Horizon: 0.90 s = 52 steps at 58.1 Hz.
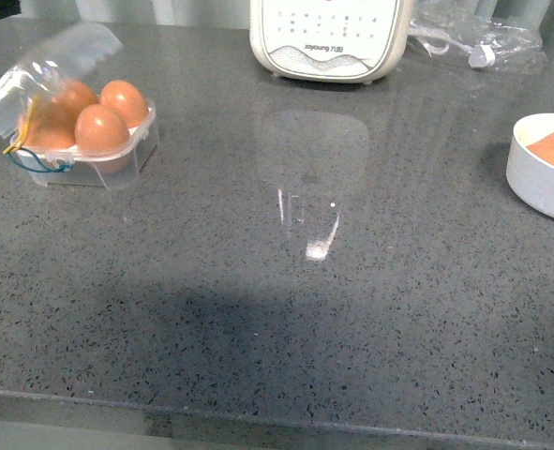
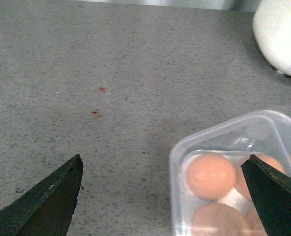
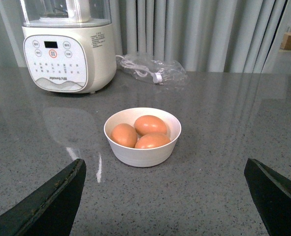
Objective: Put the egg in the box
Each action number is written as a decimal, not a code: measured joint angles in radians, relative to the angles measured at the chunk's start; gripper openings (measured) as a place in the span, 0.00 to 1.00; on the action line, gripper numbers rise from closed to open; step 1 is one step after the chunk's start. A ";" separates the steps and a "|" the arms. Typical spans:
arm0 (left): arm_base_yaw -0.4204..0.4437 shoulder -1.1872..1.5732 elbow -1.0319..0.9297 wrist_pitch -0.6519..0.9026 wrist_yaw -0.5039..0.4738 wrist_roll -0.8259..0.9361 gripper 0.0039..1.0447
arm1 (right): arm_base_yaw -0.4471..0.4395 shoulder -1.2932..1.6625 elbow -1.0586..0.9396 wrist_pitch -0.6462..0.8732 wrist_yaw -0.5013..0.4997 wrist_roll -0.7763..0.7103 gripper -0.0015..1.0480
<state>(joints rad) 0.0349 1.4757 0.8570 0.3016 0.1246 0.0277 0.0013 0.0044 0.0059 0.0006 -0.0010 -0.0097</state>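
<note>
The clear plastic box sits at the far left of the grey counter, lid hinged open, with several brown eggs in its cells. It also shows in the left wrist view, holding eggs. My left gripper is open and empty, hovering over the counter beside the box's edge. A round white bowl holds three brown eggs; it shows at the right edge of the front view. My right gripper is open and empty, a little short of the bowl. Only a bit of my left arm shows in the front view.
A white kitchen appliance stands at the back centre of the counter, also in the right wrist view. A clear bag with a cable lies beside it. Small red specks mark the counter. The counter's front edge is near.
</note>
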 joint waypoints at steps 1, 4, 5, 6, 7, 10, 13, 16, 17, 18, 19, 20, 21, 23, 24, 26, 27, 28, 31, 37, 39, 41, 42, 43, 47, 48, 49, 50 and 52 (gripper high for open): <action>-0.011 -0.010 -0.003 -0.006 0.007 -0.001 0.94 | 0.000 0.000 0.000 0.000 0.000 0.000 0.93; -0.035 -0.031 -0.010 -0.017 0.009 -0.003 0.94 | 0.000 0.000 0.000 0.000 0.000 0.000 0.93; -0.048 -0.042 -0.014 -0.022 0.010 -0.002 0.94 | 0.000 0.000 0.000 0.000 0.000 0.000 0.93; -0.068 -0.060 -0.020 -0.034 0.018 -0.003 0.94 | 0.000 0.000 0.000 0.000 0.000 0.000 0.93; -0.080 -0.072 -0.022 -0.045 0.031 -0.003 0.94 | 0.000 0.000 0.000 0.000 0.000 0.000 0.93; -0.118 -0.104 -0.028 -0.081 0.054 -0.001 0.94 | 0.000 0.000 0.000 0.000 0.000 0.000 0.93; -0.147 -0.130 -0.035 -0.106 0.063 0.006 0.94 | 0.000 0.000 0.000 0.000 0.000 0.000 0.93; -0.173 -0.150 -0.044 -0.125 0.061 0.021 0.94 | 0.000 0.000 0.000 0.000 0.000 0.000 0.93; -0.177 -0.153 -0.045 -0.127 0.058 0.024 0.94 | 0.000 0.000 0.000 0.000 0.000 0.000 0.93; -0.186 -0.159 -0.049 -0.131 0.057 0.029 0.94 | 0.000 0.000 0.000 0.000 0.000 0.000 0.93; -0.192 -0.164 -0.052 -0.135 0.058 0.033 0.94 | 0.000 0.000 0.000 0.000 0.000 0.000 0.93; -0.198 -0.169 -0.055 -0.140 0.058 0.037 0.94 | 0.000 0.000 0.000 0.000 0.000 0.000 0.93; -0.203 -0.174 -0.056 -0.148 0.058 0.043 0.94 | 0.000 0.000 0.000 0.000 0.000 0.000 0.93; -0.208 -0.179 -0.058 -0.154 0.052 0.049 0.94 | 0.000 0.000 0.000 0.000 0.000 0.000 0.93; -0.209 -0.180 -0.058 -0.157 0.050 0.050 0.94 | 0.000 0.000 0.000 0.000 0.000 0.000 0.93; -0.212 -0.184 -0.059 -0.165 0.043 0.055 0.94 | 0.000 0.000 0.000 0.000 0.000 0.000 0.93; -0.213 -0.187 -0.059 -0.169 0.041 0.056 0.94 | 0.000 0.000 0.000 0.000 0.000 0.000 0.93; -0.213 -0.187 -0.059 -0.171 0.041 0.058 0.94 | 0.000 0.000 0.000 0.000 0.000 0.000 0.93; -0.213 -0.195 -0.060 -0.177 0.030 0.063 0.94 | 0.000 0.000 0.000 0.000 0.000 0.000 0.93; -0.203 -0.233 -0.062 -0.178 0.016 0.075 0.94 | 0.000 0.000 0.000 0.000 0.000 0.000 0.93; -0.198 -0.248 -0.063 -0.174 0.014 0.078 0.94 | 0.000 0.000 0.000 0.000 0.000 0.000 0.93; -0.193 -0.259 -0.063 -0.172 0.013 0.080 0.94 | 0.000 0.000 0.000 0.000 0.000 0.000 0.93; -0.188 -0.269 -0.063 -0.172 0.016 0.080 0.94 | 0.000 0.000 0.000 0.000 0.000 0.000 0.93; -0.185 -0.275 -0.063 -0.172 0.016 0.080 0.94 | 0.000 0.000 0.000 0.000 0.000 0.000 0.93; -0.158 -0.318 -0.064 -0.173 0.016 0.085 0.94 | 0.000 0.000 0.000 0.000 0.000 0.000 0.93; -0.153 -0.325 -0.065 -0.174 0.016 0.085 0.94 | 0.000 0.000 0.000 0.000 0.000 0.000 0.93; -0.143 -0.338 -0.067 -0.176 0.018 0.089 0.94 | 0.000 0.000 0.000 0.000 0.000 0.000 0.93; -0.138 -0.346 -0.068 -0.178 0.019 0.090 0.94 | 0.000 0.000 0.000 0.000 0.000 0.000 0.93; -0.118 -0.376 -0.075 -0.185 0.029 0.092 0.94 | 0.000 0.000 0.000 0.000 0.000 0.000 0.93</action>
<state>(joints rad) -0.0830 1.1000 0.7822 0.1162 0.1532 0.1196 0.0013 0.0044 0.0059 0.0006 -0.0010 -0.0097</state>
